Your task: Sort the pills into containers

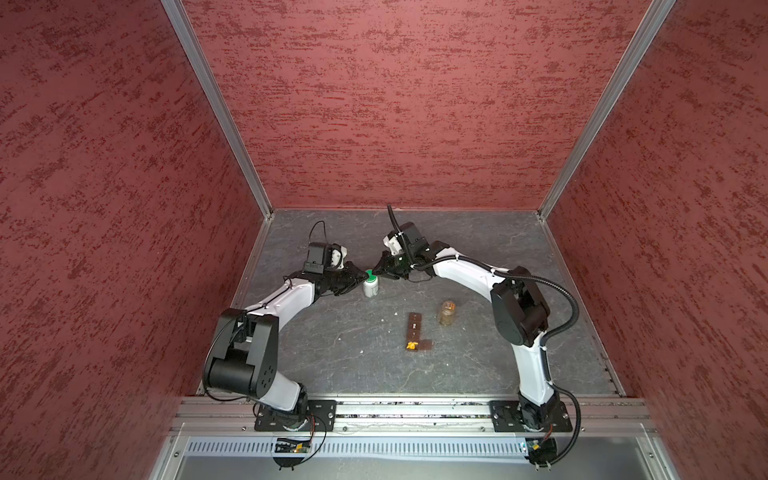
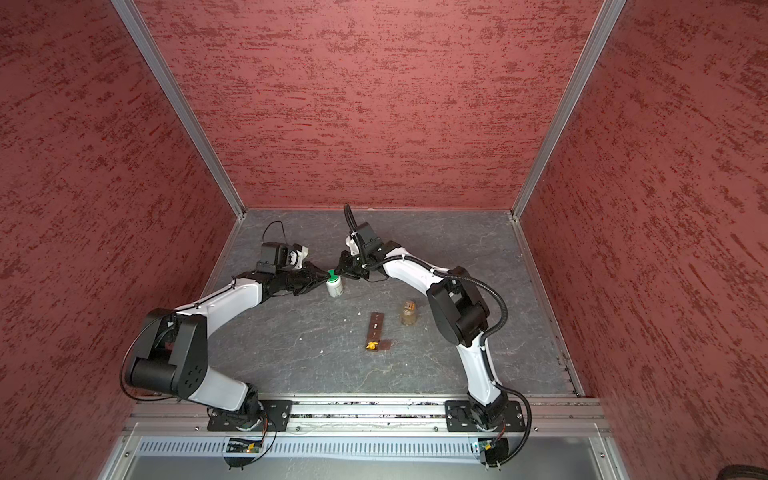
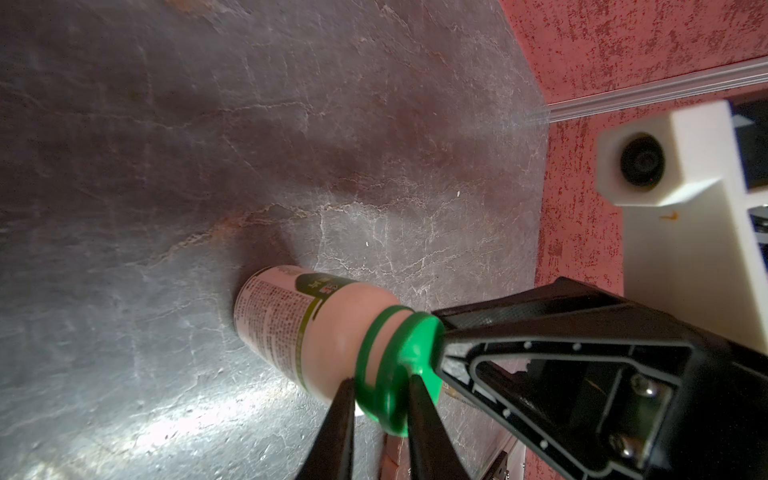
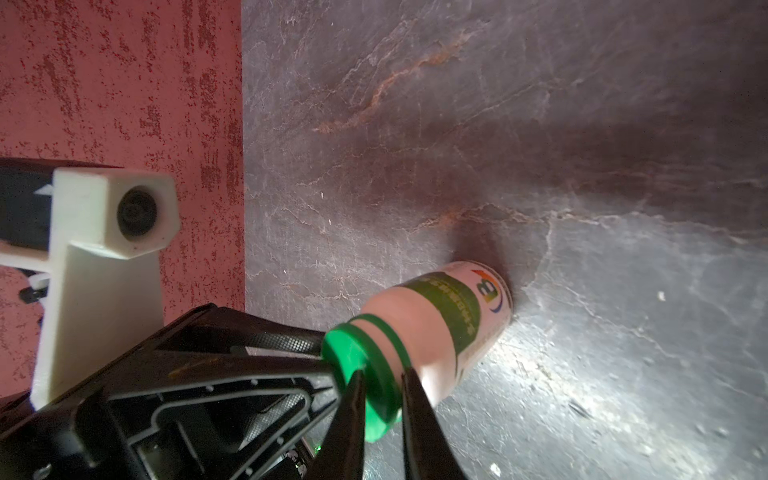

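Between red walls [image 1: 415, 104], grey tabletop [image 1: 332, 345] bears containers [image 1: 414, 331].

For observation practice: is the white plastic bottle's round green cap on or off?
On: the round green cap covers the white plastic bottle's neck in both wrist views.

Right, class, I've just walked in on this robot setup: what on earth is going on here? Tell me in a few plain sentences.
Both arms meet at the standing white bottle toward the back of the table. The left hand and the right hand each pinch its green cap from opposite sides, apparently to open it. Nearer the front, the brown pill organizer strip lies untouched, with yellow-orange pills in its open end cell. An amber bottle stands beside it.
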Robot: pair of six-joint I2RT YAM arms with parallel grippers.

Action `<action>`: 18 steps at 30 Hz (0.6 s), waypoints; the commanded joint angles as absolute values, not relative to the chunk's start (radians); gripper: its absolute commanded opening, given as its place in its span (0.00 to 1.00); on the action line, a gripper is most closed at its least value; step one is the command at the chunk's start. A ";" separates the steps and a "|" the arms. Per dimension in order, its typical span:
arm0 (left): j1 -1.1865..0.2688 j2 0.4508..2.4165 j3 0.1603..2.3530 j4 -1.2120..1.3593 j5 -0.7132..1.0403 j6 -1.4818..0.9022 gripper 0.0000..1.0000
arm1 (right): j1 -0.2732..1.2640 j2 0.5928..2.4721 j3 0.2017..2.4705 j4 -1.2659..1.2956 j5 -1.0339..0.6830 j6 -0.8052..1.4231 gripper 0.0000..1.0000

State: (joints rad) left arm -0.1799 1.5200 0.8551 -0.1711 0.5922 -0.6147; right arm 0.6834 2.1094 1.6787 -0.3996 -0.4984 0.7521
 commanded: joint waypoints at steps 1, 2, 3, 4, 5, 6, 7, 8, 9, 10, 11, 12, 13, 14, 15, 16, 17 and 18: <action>-0.208 1.543 0.838 -0.276 0.575 -0.570 0.22 | 0.728 2.157 1.692 -0.456 -0.475 0.735 0.22; -0.203 1.538 0.838 -0.282 0.573 -0.567 0.23 | 0.727 2.155 1.699 -0.465 -0.467 0.730 0.23; -0.198 1.533 0.841 -0.287 0.570 -0.564 0.23 | 0.726 2.154 1.705 -0.474 -0.460 0.725 0.24; -0.195 1.530 0.844 -0.290 0.567 -0.561 0.24 | 0.726 2.152 1.709 -0.479 -0.455 0.722 0.24; -0.194 1.528 0.848 -0.295 0.564 -0.557 0.24 | 0.726 2.151 1.712 -0.483 -0.452 0.720 0.25; -0.193 1.528 0.854 -0.299 0.562 -0.554 0.25 | 0.726 2.149 1.712 -0.483 -0.449 0.721 0.25; -0.193 1.528 0.858 -0.301 0.562 -0.552 0.25 | 0.726 2.147 1.713 -0.483 -0.445 0.720 0.26; -0.194 1.528 0.863 -0.303 0.562 -0.552 0.26 | 0.726 2.146 1.714 -0.484 -0.442 0.720 0.27; -0.194 1.529 0.866 -0.306 0.562 -0.550 0.26 | 0.725 2.145 1.714 -0.485 -0.439 0.718 0.27; -0.193 1.529 0.869 -0.308 0.562 -0.549 0.27 | 0.724 2.144 1.717 -0.485 -0.438 0.718 0.27; -0.193 1.529 0.872 -0.309 0.560 -0.548 0.27 | 0.724 2.143 1.719 -0.488 -0.437 0.717 0.28; -0.193 1.529 0.873 -0.310 0.561 -0.546 0.28 | 0.724 2.141 1.721 -0.490 -0.433 0.715 0.28; -0.193 1.529 0.876 -0.314 0.559 -0.545 0.28 | 0.724 2.140 1.723 -0.493 -0.432 0.714 0.29; -0.193 1.529 0.878 -0.318 0.557 -0.542 0.29 | 0.722 2.140 1.727 -0.496 -0.428 0.713 0.29; -0.191 1.529 0.882 -0.320 0.557 -0.542 0.30 | 0.723 2.141 1.730 -0.498 -0.426 0.711 0.29; -0.191 1.527 0.884 -0.322 0.555 -0.540 0.30 | 0.723 2.138 1.733 -0.500 -0.425 0.710 0.30; -0.190 1.525 0.885 -0.324 0.553 -0.539 0.31 | 0.722 2.138 1.739 -0.503 -0.422 0.708 0.30; -0.189 1.525 0.886 -0.326 0.552 -0.538 0.32 | 0.722 2.137 1.742 -0.505 -0.420 0.706 0.31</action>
